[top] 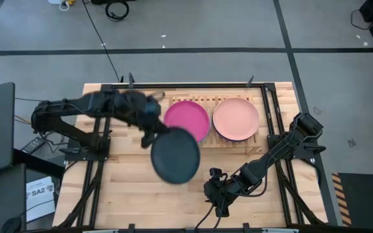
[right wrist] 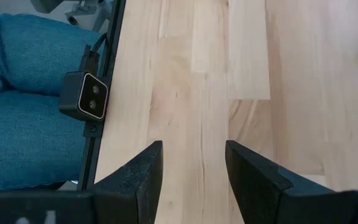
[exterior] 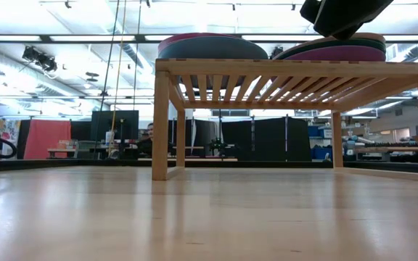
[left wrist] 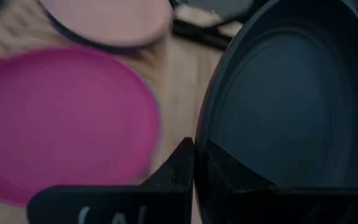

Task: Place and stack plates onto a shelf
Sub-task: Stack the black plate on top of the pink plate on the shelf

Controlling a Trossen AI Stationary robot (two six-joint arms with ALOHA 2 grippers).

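A dark charcoal plate [top: 175, 155] hangs in the air over the table's middle, just in front of the shelf [top: 207, 141], with my left gripper [top: 151, 134] shut on its left rim. On the slatted wooden shelf a magenta plate [top: 186, 118] lies on the left and a salmon pink plate [top: 236, 118] on the right. In the low view each tops a stack of plates [exterior: 212, 46] on the shelf. My right gripper [top: 216, 196] waits open near the table's front edge, above bare wood [right wrist: 194, 124]. My left gripper pinches the dark plate's rim [left wrist: 199, 148] between its two fingers, one finger [left wrist: 174, 174] on the outer side and the other [left wrist: 232, 180] on the hollow inner face. The fingers come from the table's left, slanting down. The plate is lifted clear of the table, hollow side up.
A black frame rail [top: 269, 113] runs along each side of the tabletop. A small camera [right wrist: 84, 95] sits on the table's front edge, and a person's legs in blue jeans [right wrist: 23, 106] are just beyond it. Bare wood [top: 128, 194] lies in front of the shelf.
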